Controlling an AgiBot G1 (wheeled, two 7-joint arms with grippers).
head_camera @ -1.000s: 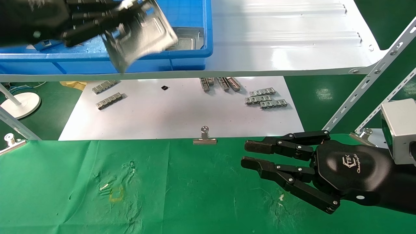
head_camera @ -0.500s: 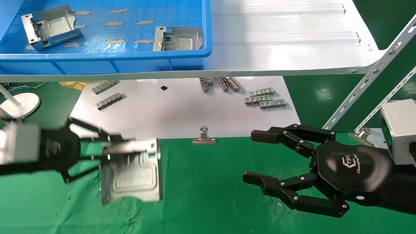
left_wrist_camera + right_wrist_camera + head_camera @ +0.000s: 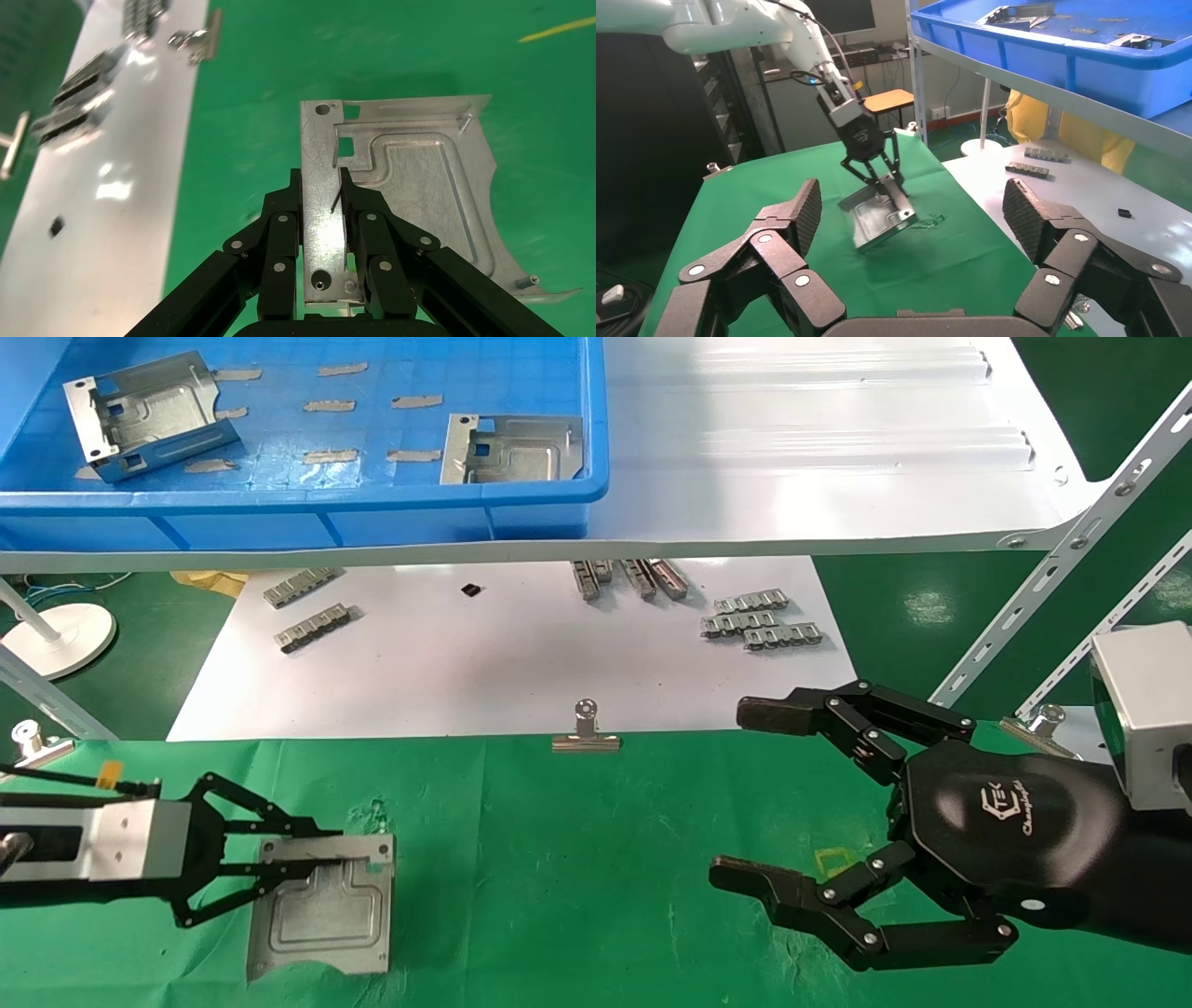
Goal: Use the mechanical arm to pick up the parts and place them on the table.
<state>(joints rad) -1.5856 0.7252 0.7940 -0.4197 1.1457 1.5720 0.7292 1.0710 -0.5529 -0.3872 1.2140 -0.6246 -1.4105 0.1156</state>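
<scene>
My left gripper (image 3: 307, 861) is shut on the bent-up flange of a silvery bracket (image 3: 321, 915) at the front left of the green table (image 3: 577, 877). In the left wrist view the fingers (image 3: 281, 225) clamp the flange and the bracket's embossed plate (image 3: 422, 189) hangs over the cloth. The right wrist view shows the bracket (image 3: 877, 221) tilted, its low edge close to the cloth. My right gripper (image 3: 745, 794) is open and empty above the table's right side. Two more brackets (image 3: 144, 412) (image 3: 512, 449) lie in the blue tray (image 3: 372, 500).
The tray stands on a glossy white shelf board (image 3: 819, 458). Below it, small grey link strips (image 3: 759, 621) (image 3: 312, 626) lie on a white sheet. A binder clip (image 3: 585, 738) grips the cloth's far edge. Slotted metal struts (image 3: 1071, 570) rise at the right.
My left gripper has carried the bracket from above the blue tray down to the front left of the green table. My right gripper's fingers have spread wider.
</scene>
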